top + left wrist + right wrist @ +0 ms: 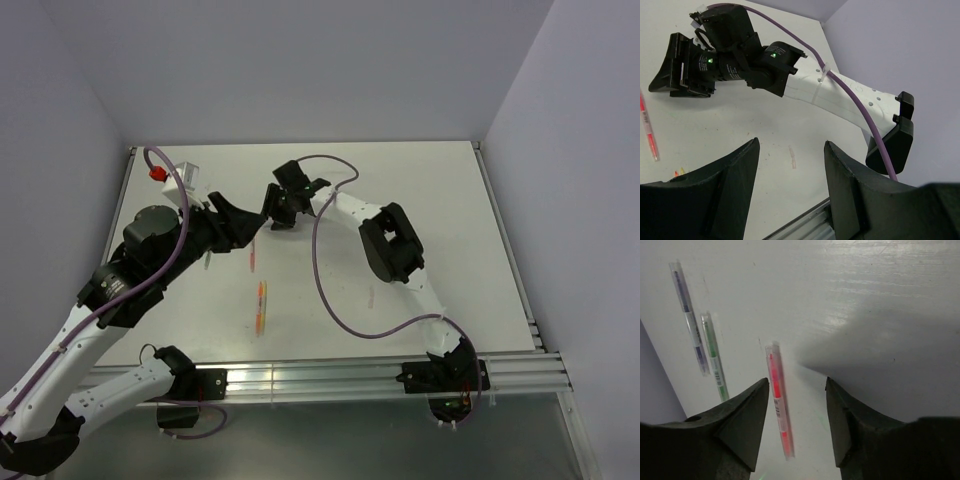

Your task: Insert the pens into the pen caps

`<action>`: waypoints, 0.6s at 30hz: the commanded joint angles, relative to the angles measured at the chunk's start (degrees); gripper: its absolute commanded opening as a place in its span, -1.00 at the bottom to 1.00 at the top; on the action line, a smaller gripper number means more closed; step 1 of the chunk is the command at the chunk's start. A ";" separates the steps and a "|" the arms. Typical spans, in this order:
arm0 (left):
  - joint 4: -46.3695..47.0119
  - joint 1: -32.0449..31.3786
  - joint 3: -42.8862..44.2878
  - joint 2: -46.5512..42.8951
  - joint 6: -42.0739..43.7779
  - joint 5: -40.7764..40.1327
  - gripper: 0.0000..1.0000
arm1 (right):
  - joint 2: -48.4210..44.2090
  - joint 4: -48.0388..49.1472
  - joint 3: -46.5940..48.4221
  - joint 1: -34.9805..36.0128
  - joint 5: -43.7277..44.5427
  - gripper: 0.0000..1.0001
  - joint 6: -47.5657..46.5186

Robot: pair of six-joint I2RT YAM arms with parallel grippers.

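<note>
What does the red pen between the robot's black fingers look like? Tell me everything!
The red pen is a thin, straight tube of clear plastic with red and pink showing inside; its far end looks clear. It lies flat on the white table, seen between the spread black fingers of the right gripper. Nothing seems to grip it. A green pen lies apart to one side.

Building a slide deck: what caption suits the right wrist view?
Right gripper, jaws open, over a red pen on the white table; a purple pen and a green pen lie nearby.
</note>
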 commanded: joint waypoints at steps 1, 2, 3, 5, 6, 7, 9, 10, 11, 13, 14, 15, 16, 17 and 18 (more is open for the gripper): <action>1.72 -0.13 -0.17 -0.05 -0.59 0.75 0.21 | -3.26 -1.41 -1.29 -0.22 2.22 0.19 -1.77; 1.81 -0.05 -0.17 -0.05 -0.50 0.92 0.21 | -3.96 -1.50 -1.20 -0.22 2.31 0.21 -1.69; 2.07 -0.04 -0.17 0.04 -0.41 0.92 0.21 | -4.93 -1.41 -1.11 -0.40 2.57 0.22 -1.86; 2.25 -0.05 -0.08 0.30 -0.23 0.75 0.21 | -8.18 -1.50 -0.59 -1.10 3.01 0.29 -2.12; 2.51 -0.13 -0.08 0.39 -0.06 0.66 0.21 | -9.58 -1.50 -0.50 -1.45 3.19 0.35 -2.30; 3.03 -0.05 0.09 0.57 0.03 0.66 0.21 | -12.90 -1.50 -0.76 -1.80 3.89 0.45 -3.00; 3.74 -0.04 0.44 1.01 0.38 0.57 0.22 | -19.31 -1.50 -1.81 -2.86 4.42 0.54 -3.79; 4.61 -0.13 0.62 1.53 0.56 0.66 0.22 | -21.79 -1.50 -3.64 -3.38 5.03 0.70 -4.32; 5.32 -0.13 0.71 1.88 0.82 0.92 0.22 | -24.42 -1.50 -4.79 -4.34 5.21 0.78 -4.76; 6.46 -0.04 1.41 3.63 1.17 1.71 0.22 | -32.65 -1.59 -8.91 -5.32 6.00 0.82 -6.77; 7.42 -0.13 1.67 4.25 1.35 2.06 0.23 | -35.58 -1.68 -10.50 -5.76 6.70 0.87 -7.48; 8.04 -0.13 2.02 4.96 1.44 2.33 0.23 | -40.83 -2.29 -12.00 -6.63 6.88 0.91 -8.01; 8.48 -0.13 2.72 6.53 1.52 3.46 0.22 | -43.41 -2.99 -14.54 -7.07 7.14 0.96 -8.97; 9.62 -0.13 2.99 7.24 1.61 3.91 0.22 | -45.78 -5.26 -15.95 -7.51 8.28 0.97 -9.33; 10.41 -0.05 3.26 8.47 1.61 4.44 0.22 | -50.42 -6.06 -18.84 -8.48 8.38 0.98 -9.68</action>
